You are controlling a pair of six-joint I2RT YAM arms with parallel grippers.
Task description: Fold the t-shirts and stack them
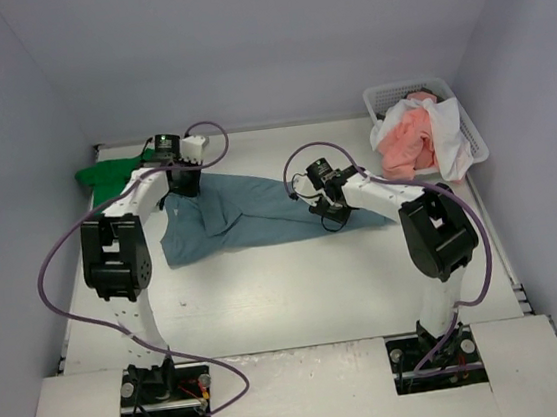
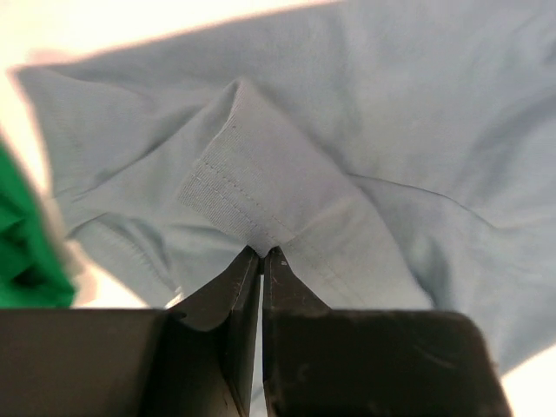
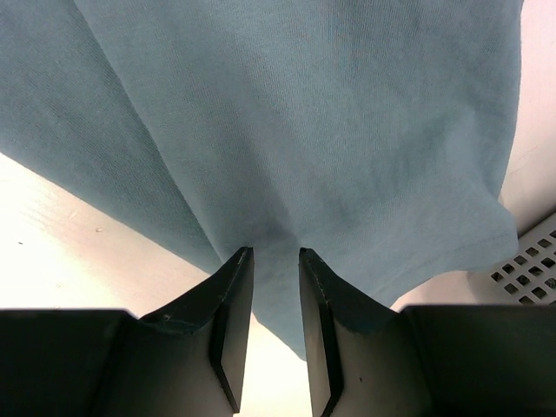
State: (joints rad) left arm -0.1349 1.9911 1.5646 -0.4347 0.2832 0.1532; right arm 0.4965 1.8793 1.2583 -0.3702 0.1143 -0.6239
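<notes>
A light blue t-shirt [image 1: 249, 212] lies spread across the middle of the table. My left gripper [image 1: 185, 182] is at its far left corner, shut on the stitched hem of a sleeve [image 2: 217, 191]; the pinch shows at the gripper's tips [image 2: 261, 252]. My right gripper [image 1: 333, 215] is at the shirt's right end, jaws narrowly apart with nothing yet between the tips [image 3: 275, 252]. A green t-shirt [image 1: 104, 178] lies bunched at the far left, also seen at the edge of the left wrist view [image 2: 22, 243].
A white mesh basket [image 1: 475, 141] stands at the back right, holding a salmon pink t-shirt [image 1: 402, 144] and a white t-shirt [image 1: 448, 129]. Its mesh wall [image 3: 530, 261] shows just right of my right gripper. Grey walls enclose the table on three sides.
</notes>
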